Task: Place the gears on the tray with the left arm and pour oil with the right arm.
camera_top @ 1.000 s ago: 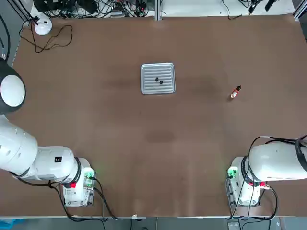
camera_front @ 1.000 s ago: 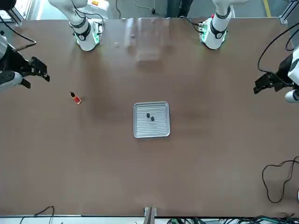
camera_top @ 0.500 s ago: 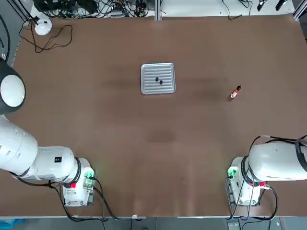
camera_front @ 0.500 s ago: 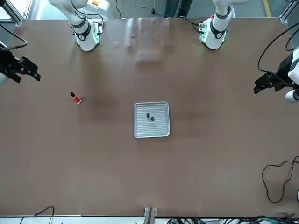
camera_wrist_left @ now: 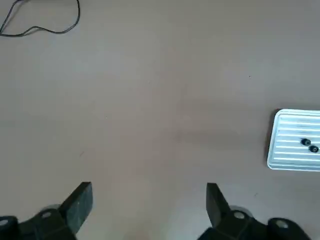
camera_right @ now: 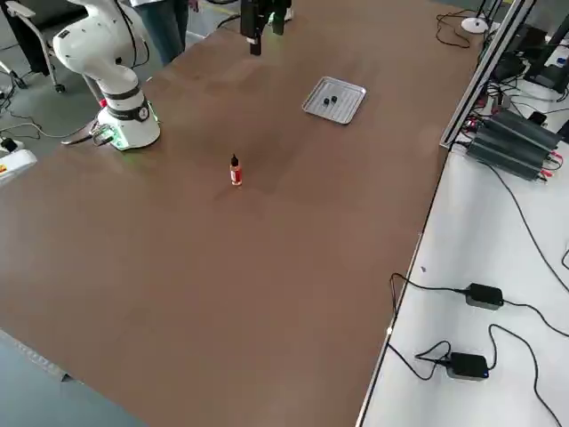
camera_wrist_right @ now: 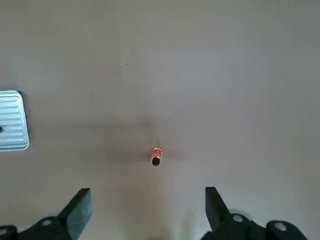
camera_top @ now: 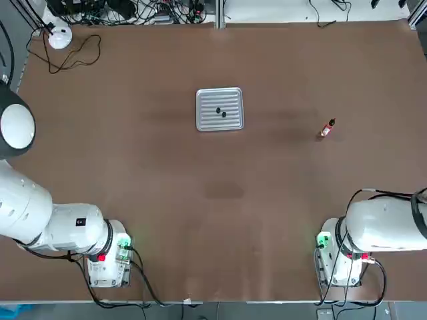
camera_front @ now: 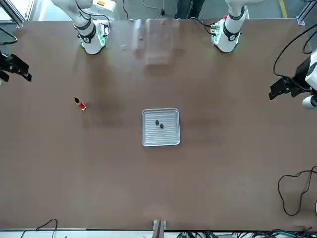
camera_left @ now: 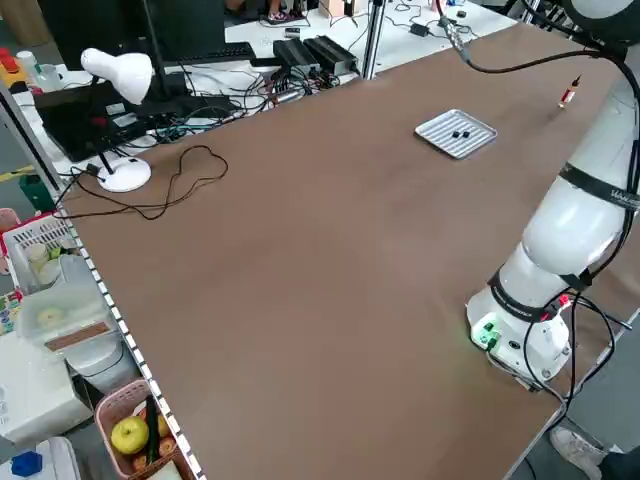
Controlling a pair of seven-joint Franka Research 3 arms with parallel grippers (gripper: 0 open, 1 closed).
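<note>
Left arm (camera_top: 47,223): you had it folded back over its base at the near left corner of the table, its white segments reaching out past the left edge.
Left gripper (camera_wrist_left: 149,200): your fingers stood wide apart with nothing between them, held high and pointing down at bare tabletop.
Right arm (camera_top: 387,227): you kept it raised over its base at the near right corner, its upper link bulking above the mount.
Right gripper (camera_wrist_right: 148,202): your fingers were spread wide and empty, well above the table and facing straight down.
Contact: neither of your grippers touched anything.
</note>
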